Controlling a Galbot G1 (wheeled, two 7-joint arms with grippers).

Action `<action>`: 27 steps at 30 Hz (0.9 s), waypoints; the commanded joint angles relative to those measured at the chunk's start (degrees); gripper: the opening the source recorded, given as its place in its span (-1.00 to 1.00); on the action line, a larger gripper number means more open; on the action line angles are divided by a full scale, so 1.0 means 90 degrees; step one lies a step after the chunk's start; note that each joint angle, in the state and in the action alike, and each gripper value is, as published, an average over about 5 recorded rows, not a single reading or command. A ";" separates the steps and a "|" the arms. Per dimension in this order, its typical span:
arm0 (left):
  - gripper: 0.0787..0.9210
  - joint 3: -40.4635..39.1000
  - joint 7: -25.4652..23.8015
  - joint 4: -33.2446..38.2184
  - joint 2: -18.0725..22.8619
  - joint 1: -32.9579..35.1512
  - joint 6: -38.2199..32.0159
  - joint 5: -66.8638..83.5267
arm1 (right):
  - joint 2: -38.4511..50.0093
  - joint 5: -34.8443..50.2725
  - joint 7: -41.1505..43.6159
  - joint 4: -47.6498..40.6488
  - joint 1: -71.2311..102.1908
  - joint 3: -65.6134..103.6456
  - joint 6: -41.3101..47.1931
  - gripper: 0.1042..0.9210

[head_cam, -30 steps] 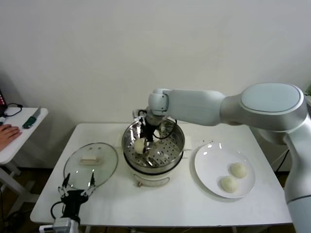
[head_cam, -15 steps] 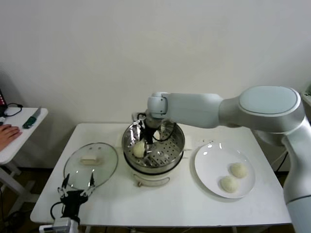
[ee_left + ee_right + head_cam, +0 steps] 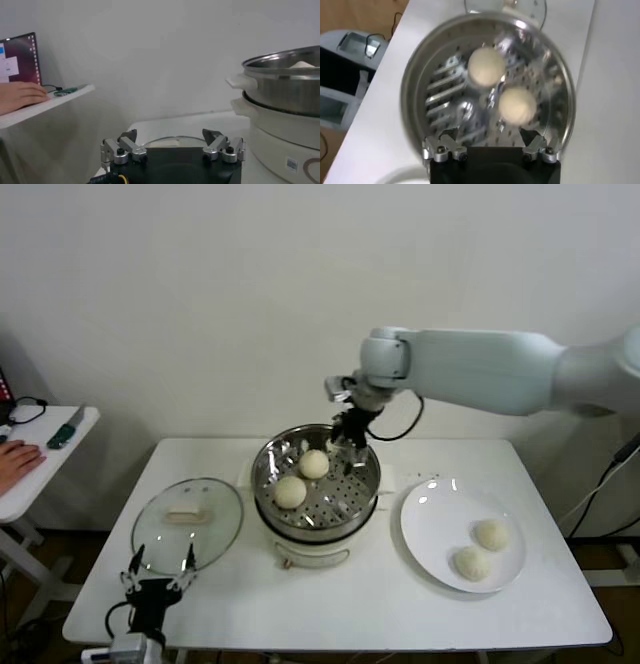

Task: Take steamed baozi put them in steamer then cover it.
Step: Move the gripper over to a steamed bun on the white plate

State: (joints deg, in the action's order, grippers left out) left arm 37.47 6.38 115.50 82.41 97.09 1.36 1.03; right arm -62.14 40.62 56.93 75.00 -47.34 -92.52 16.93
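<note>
Head view, white table (image 3: pixel 330 604), plain white wall (image 3: pixel 200 284), side desk (image 3: pixel 40 454)

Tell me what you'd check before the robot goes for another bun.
1. Right gripper empty and open above the steamer: ok.
2. Two baozi resting on the perforated tray: ok.
3. Two more baozi waiting on the white plate, nothing in the way: ok.
4. Room left in the tray for two more: ok, it looks so.
5. Cover off, lying flat on the table left of the steamer: ok.
6. Left gripper parked, open, near the table's front edge by the cover: ok.
</note>
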 commanded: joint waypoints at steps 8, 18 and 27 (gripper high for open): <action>0.77 0.0009 -0.0123 0.0087 0.0033 0.0119 0.0123 -0.0182 | 0.3214 -0.2274 0.0203 0.1469 0.0917 0.0289 -0.0078 0.76; 0.77 0.0114 -0.0126 0.0165 0.0127 0.0186 0.0160 -0.0231 | 0.3823 -0.3377 0.0240 0.1122 0.2666 0.1125 -0.0196 0.76; 0.77 0.0194 -0.0096 0.0161 0.0197 0.0242 0.0150 -0.0254 | 0.3722 -0.3643 0.0292 0.0853 0.3505 0.1611 -0.0238 0.76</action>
State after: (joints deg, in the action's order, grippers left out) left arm 39.03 5.57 116.94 84.07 99.12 2.64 -1.06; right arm -32.14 12.51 59.28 83.00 -24.06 -81.78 14.92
